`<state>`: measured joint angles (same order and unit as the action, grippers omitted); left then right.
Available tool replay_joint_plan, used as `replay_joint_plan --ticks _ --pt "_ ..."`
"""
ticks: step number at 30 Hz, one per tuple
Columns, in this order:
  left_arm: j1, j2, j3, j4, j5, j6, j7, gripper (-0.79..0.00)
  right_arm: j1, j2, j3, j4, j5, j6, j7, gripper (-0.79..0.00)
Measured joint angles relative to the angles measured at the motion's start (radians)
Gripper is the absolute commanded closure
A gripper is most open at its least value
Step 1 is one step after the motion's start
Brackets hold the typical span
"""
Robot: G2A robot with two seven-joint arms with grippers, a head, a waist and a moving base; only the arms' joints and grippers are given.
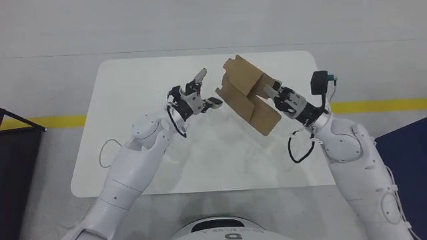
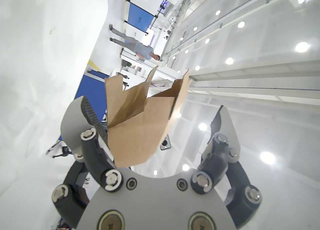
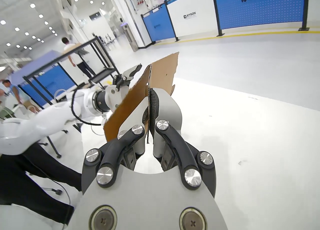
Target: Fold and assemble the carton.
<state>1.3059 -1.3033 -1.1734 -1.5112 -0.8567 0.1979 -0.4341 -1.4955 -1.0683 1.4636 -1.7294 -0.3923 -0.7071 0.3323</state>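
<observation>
Factory hall, robot test floor: white worktop (image 1: 120, 87) on a glossy grey floor (image 1: 200, 13), yellow floor line (image 1: 380, 105) beside the worktop, blue-and-white partition panels (image 3: 257, 0) beyond it, high round ceiling lights (image 2: 302, 46).

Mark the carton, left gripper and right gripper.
carton (image 1: 248, 95), top view, middle of the brown panel.
left gripper (image 1: 209, 88), top view, midway between its open fingertips.
right gripper (image 3: 150, 95), right wrist view, between fingertips shut on the carton edge.
</observation>
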Motion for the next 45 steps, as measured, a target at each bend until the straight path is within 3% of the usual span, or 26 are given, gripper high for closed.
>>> replay_joint_plan --ticks 4,6,12,14,16,20,24,33,38,40,43,45 --pt "0.036 0.005 -0.093 0.023 -0.223 0.074 -0.089 -0.785 0.001 0.007 0.009 0.019 0.126 -0.032 0.07 0.0" --pt "0.039 0.007 -0.117 0.033 -0.334 0.164 -0.136 -0.785 0.003 0.01 0.007 0.027 0.183 -0.04 0.111 0.0" --pt "-0.017 0.012 -0.148 0.118 -0.745 0.657 -0.145 -0.785 0.024 0.016 0.008 0.056 0.273 -0.04 0.182 0.0" --pt "-0.03 0.016 -0.147 0.126 -0.814 0.775 -0.128 -0.785 0.026 0.017 0.01 0.06 0.269 -0.04 0.183 0.0" --pt "-0.03 0.018 -0.111 0.121 -0.868 0.816 -0.123 -0.785 0.026 0.018 0.011 0.061 0.257 -0.043 0.18 0.0" --pt "-0.079 0.054 0.022 0.127 -0.996 0.814 -0.034 -0.785 0.022 0.018 0.008 0.052 0.218 -0.047 0.163 0.0" --pt "-0.14 0.082 0.019 0.152 -1.002 0.814 0.098 -0.785 0.016 0.017 0.002 0.036 0.184 -0.058 0.145 0.0" --pt "-0.215 0.108 0.102 0.178 -1.095 0.814 0.147 -0.785 0.0 0.019 0.003 0.012 0.148 -0.065 0.124 0.0" --pt "-0.244 0.128 0.082 0.191 -1.055 0.807 0.158 -0.785 -0.006 0.021 0.008 0.007 0.141 -0.069 0.119 0.0" --pt "-0.243 0.135 0.049 0.167 -0.983 0.754 0.157 -0.785 -0.007 0.022 0.008 0.005 0.139 -0.069 0.119 0.0" --pt "-0.219 0.152 0.023 0.06 -0.728 0.567 0.143 -0.785 -0.007 0.022 0.008 0.003 0.138 -0.07 0.117 0.0" --pt "-0.195 0.166 0.031 -0.001 -0.487 0.422 0.023 -0.785 -0.005 0.023 0.006 0.002 0.137 -0.068 0.118 0.0"
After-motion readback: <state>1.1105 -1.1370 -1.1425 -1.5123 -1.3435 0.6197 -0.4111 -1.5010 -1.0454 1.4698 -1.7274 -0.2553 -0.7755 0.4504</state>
